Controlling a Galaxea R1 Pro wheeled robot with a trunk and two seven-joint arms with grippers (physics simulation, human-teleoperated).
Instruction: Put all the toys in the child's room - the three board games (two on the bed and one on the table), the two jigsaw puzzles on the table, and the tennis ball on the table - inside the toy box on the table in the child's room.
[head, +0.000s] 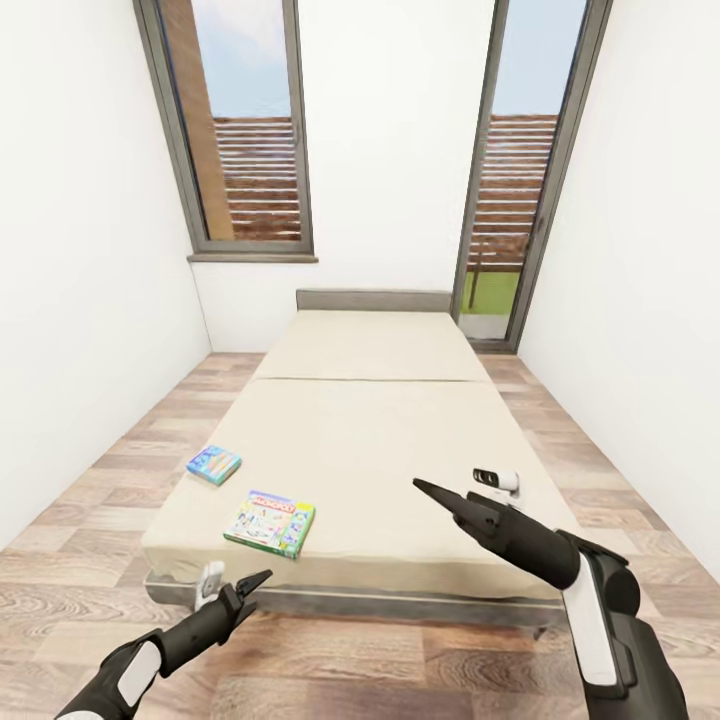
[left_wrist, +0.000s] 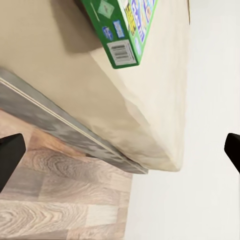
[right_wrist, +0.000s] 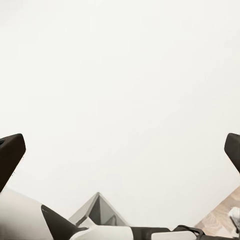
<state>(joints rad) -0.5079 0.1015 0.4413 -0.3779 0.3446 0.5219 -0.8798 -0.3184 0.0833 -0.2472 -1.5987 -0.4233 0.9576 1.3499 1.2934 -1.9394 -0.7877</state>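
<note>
Bed (head: 370, 440) is taken as the landmark: a beige mattress on a dark grey frame, its headboard (head: 373, 299) set against the far white wall between two tall dark-framed windows (head: 240, 130). Wood plank flooring (head: 330, 660) runs along both sides of the bed and in front of its near end.

Two board games are seen lying flat on the mattress near the bed's near left corner. The blue board game (head: 214, 464) lies close to the bed's left edge. The green-edged board game (head: 270, 523) lies nearer the foot edge, just inboard of the blue one and apart from it. Nothing is seen between either box and the grippers.

The left gripper (head: 240, 590) is held low in front of the bed's foot edge, below the green-edged box, its jaws apart and holding nothing. The right gripper (head: 470, 495) is held over the bed's near right part; in its wrist view both fingertips (right_wrist: 11, 152) stand wide apart against a blank white surface, probably a wall.

The green-edged box's long axis runs roughly across the bed, slightly skewed. In the left wrist view its barcoded corner (left_wrist: 122, 52) faces the bed's near right corner. The blue box is turned diagonally.
</note>
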